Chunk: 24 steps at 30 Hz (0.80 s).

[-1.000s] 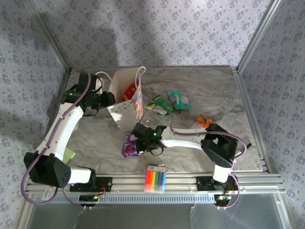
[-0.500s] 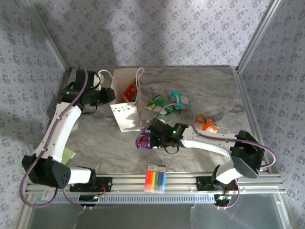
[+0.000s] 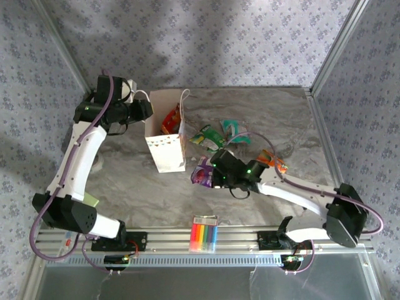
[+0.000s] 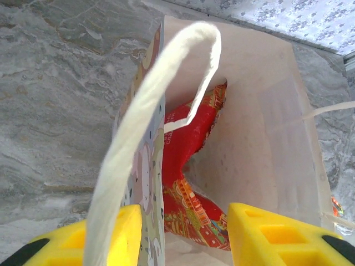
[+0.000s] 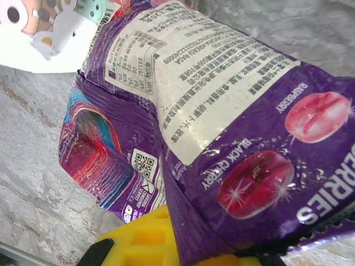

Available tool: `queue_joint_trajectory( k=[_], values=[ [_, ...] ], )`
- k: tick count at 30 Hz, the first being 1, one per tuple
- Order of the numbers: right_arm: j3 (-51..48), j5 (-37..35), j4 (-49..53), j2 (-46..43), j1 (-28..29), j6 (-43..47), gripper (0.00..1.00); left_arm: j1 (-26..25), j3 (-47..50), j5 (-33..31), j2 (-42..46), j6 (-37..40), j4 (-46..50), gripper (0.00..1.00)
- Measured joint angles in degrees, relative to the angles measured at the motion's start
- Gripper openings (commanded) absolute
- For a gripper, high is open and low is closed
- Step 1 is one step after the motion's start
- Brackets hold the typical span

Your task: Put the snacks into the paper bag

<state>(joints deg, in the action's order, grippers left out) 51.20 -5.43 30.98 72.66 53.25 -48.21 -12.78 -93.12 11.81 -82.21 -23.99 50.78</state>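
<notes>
Packet of crinkly purple foil [image 3: 202, 174] pinched in right hand [image 3: 211, 177] beside white paper bag [image 3: 167, 157]; left hand [image 4: 186, 224] half-spread astride its wall.

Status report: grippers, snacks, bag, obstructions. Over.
Left gripper open, astride paper bag rim. Right gripper shut on purple packet, beside bag. Red packet inside; green packet, teal packet, orange packet on table. Bag mouth open.

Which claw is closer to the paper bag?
Left. The left claw straddles one wall of the paper bag at its rim; the right claw, gripping a purple snack packet, is apart, off its right side.
</notes>
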Motion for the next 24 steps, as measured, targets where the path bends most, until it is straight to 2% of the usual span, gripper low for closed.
queue_joint_trajectory(
  k=[8,13,20,24],
  values=[
    [-2.91,-0.44,1.97,-10.03,-4.79,0.04,0.0,0.02,-2.78,-2.25,-1.92,0.31,1.29,0.39],
    [-3.85,-0.44,4.39,-14.4,-7.89,0.04,0.0,0.94,0.94,-1.46,-0.94,0.37,-1.55,0.31],
    [-4.2,-0.39,5.7,-15.74,-10.62,0.07,0.0,3.17,7.41,2.49,2.34,-1.03,-6.21,0.22],
    [-4.24,-0.15,5.75,-15.74,-11.45,0.13,0.0,3.32,7.74,2.82,3.5,-0.83,-8.02,0.11]
  ],
)
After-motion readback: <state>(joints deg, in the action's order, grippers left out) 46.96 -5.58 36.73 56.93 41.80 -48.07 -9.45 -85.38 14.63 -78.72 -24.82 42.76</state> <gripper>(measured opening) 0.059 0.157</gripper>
